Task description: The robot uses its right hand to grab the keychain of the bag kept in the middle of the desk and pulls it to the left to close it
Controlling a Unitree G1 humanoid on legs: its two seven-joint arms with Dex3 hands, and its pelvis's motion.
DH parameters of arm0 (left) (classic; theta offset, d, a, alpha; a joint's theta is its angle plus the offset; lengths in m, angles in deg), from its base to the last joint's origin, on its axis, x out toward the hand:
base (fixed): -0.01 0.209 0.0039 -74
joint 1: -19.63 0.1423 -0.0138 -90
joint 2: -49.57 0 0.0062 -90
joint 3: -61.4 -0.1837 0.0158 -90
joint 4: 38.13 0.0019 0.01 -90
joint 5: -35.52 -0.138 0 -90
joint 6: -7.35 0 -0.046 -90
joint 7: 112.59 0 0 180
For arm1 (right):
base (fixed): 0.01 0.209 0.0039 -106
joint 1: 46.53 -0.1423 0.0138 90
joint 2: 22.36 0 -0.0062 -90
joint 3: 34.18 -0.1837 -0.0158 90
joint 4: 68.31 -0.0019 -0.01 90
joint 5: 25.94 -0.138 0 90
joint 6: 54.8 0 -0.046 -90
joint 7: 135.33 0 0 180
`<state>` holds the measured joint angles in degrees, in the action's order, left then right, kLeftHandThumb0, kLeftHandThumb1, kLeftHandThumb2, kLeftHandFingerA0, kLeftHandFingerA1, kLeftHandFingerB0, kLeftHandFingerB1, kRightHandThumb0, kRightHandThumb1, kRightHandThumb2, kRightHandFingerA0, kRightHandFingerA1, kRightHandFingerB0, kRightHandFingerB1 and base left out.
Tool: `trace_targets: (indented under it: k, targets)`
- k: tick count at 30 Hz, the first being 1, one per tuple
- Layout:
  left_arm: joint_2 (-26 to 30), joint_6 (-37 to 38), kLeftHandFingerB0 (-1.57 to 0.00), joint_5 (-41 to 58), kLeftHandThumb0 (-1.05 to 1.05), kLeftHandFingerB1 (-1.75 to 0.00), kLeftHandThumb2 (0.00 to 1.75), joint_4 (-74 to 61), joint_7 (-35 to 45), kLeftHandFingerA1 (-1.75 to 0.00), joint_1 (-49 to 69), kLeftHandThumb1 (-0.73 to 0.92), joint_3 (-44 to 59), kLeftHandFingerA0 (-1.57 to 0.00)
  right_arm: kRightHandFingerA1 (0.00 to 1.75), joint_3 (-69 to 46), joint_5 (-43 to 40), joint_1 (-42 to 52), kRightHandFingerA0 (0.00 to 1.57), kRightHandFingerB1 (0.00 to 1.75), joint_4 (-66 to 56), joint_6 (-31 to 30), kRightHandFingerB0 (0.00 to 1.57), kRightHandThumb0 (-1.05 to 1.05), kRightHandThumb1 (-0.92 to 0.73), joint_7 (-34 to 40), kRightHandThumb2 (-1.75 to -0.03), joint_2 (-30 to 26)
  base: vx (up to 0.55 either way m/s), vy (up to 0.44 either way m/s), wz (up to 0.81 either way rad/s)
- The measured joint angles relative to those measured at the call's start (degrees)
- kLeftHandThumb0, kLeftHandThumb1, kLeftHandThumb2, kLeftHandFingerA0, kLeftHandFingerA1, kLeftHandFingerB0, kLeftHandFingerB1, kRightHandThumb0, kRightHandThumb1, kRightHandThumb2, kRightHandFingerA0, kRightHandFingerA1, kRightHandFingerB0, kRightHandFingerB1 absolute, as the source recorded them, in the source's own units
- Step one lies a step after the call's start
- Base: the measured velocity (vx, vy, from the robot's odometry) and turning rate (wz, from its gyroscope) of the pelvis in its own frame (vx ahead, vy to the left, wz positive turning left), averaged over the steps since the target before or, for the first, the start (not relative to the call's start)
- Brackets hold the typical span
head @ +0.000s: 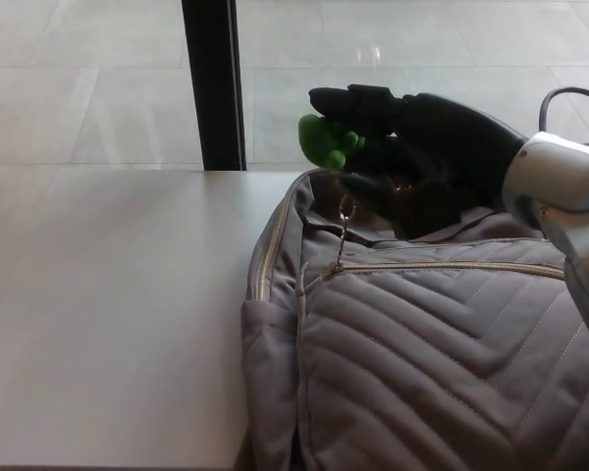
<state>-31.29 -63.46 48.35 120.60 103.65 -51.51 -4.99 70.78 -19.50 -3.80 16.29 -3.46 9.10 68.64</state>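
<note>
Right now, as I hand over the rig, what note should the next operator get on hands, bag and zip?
Right hand: shut on the green rubbery keychain charm, above the grey quilted fabric bag.
Left hand: not in view.
The bag lies on the pale desk; a thin metal chain runs from the charm down to the zip slider.
Done: keychain grabbed; zip looks joined right of the slider.
Left: pull leftward if track is open past the slider; unclear.

A pale, glossy tiled floor (98,78) is stretching away at the back, softly reflecting light. A black upright post (214,83) is rising behind the far edge of the smooth white counter (108,314).
</note>
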Motion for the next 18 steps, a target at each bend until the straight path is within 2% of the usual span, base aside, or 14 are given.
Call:
trace_targets:
  k: [1,2,3,4,7,8,9,10,12,14,15,16,17,18]
  targets:
    - [-0.12,-0.05,-0.12,0.02,-1.00,-0.58,0.96,-0.91,0.00,-0.74,-0.02,0.50,-0.04,-0.27,0.07,-0.06,-0.03,0.40,0.00,0.01,-0.38,0.03,0.00,-0.90,-0.52,-0.01,-0.88,-0.07,0.00,0.000,0.00]
    - [-0.50,0.01,-0.23,0.19,-1.05,-0.64,0.62,-3.24,0.01,-0.77,-0.02,0.64,-0.06,-0.25,0.22,-0.30,-0.04,2.00,0.00,0.19,-1.54,0.17,0.00,-0.73,-0.44,0.00,-0.88,-0.35,0.00,0.000,0.11]
    - [-0.70,0.01,-0.23,0.32,-1.05,-0.64,0.62,-5.29,0.02,-0.77,-0.04,0.64,-0.10,-0.25,0.22,-0.29,-0.10,3.65,0.00,0.19,-2.52,0.24,0.00,-0.73,-0.44,-0.04,-0.88,-0.43,0.00,0.000,0.00]
    - [-0.93,0.01,-0.23,0.47,-1.05,-0.67,0.61,-7.40,0.03,-0.82,-0.04,0.63,-0.14,-0.26,0.09,-0.26,-0.17,5.52,0.00,0.02,-3.52,0.31,0.00,-0.87,-0.51,-0.09,-0.87,-0.45,0.00,0.000,0.00]
    - [-1.50,0.01,-0.19,1.01,-1.05,-0.67,0.63,-13.85,0.11,-0.78,-0.17,0.65,-0.29,-0.27,0.03,-0.33,-0.27,11.25,0.00,0.00,-6.33,0.40,0.00,-0.92,-0.53,-0.32,-0.89,-0.89,0.00,0.000,0.00]
    - [-1.61,0.00,-0.19,1.17,-1.05,-0.67,0.63,-15.97,0.14,-0.78,-0.21,0.65,-0.35,-0.27,0.03,-0.47,-0.30,13.06,0.00,0.00,-7.10,0.40,0.00,-0.92,-0.53,-0.46,-0.89,-1.11,0.00,0.000,0.00]
    - [-1.76,0.00,-0.20,1.41,-1.05,-0.67,0.62,-18.40,0.16,-0.80,-0.23,0.68,-0.39,-0.24,0.13,-0.92,-0.32,14.99,0.00,0.12,-8.12,0.40,0.00,-0.85,-0.52,-0.59,-0.91,-1.34,0.00,0.000,0.00]
    - [-1.91,0.00,-0.16,1.69,-1.05,-0.67,0.63,-20.84,0.19,-0.81,-0.28,0.72,-0.39,-0.19,0.13,-1.59,-0.38,16.82,0.00,0.04,-9.01,0.40,0.00,-0.76,-0.50,-0.73,-0.80,-1.53,0.00,0.000,0.00]
    - [-2.27,-0.01,-0.17,2.10,-1.05,-0.65,0.63,-25.42,0.21,-0.78,-0.37,0.73,-0.37,-0.21,0.12,-3.36,-0.71,19.70,0.00,0.09,-10.52,0.41,0.00,-0.84,-0.54,-0.93,-0.91,-1.69,0.00,0.000,0.00]
    - [-2.54,-0.01,-0.12,2.49,-1.04,-0.66,0.63,-29.79,0.24,-0.81,-0.35,0.74,-0.35,-0.19,0.13,-5.40,-1.17,21.93,0.00,0.00,-12.00,0.44,0.00,-0.90,-0.55,-1.05,-0.89,-1.71,0.00,0.000,0.00]
    - [-2.60,-0.01,-0.15,2.67,-1.03,-0.65,0.96,-31.36,0.29,-0.76,-0.32,0.53,-0.35,-0.26,0.26,-6.24,-1.37,22.69,0.00,0.13,-12.56,0.45,0.00,-0.79,-0.52,-1.10,-0.92,-1.73,0.00,0.000,0.00]
    - [-2.65,-0.02,-0.21,2.98,-1.05,-0.66,0.97,-33.43,0.34,-0.80,-0.24,0.52,-0.34,-0.29,0.23,-7.37,-1.61,23.51,0.00,0.13,-13.31,0.46,0.00,-0.80,-0.50,-1.13,-0.92,-1.76,0.00,0.000,0.00]
    - [-2.70,-0.03,-0.21,3.36,-1.05,-0.66,0.97,-36.15,0.43,-0.80,-0.05,0.52,-0.37,-0.29,0.23,-9.01,-1.99,24.83,0.00,0.13,-14.38,0.52,0.00,-0.80,-0.50,-1.19,-0.92,-1.87,0.00,0.000,0.00]
    - [-2.73,-0.02,-0.21,3.56,-1.05,-0.69,0.62,-37.91,0.51,-0.87,0.15,0.69,-0.39,-0.28,0.21,-10.06,-2.21,25.83,0.00,0.10,-15.21,0.57,0.00,-0.82,-0.51,-1.29,-0.91,-2.00,0.00,0.000,0.00]
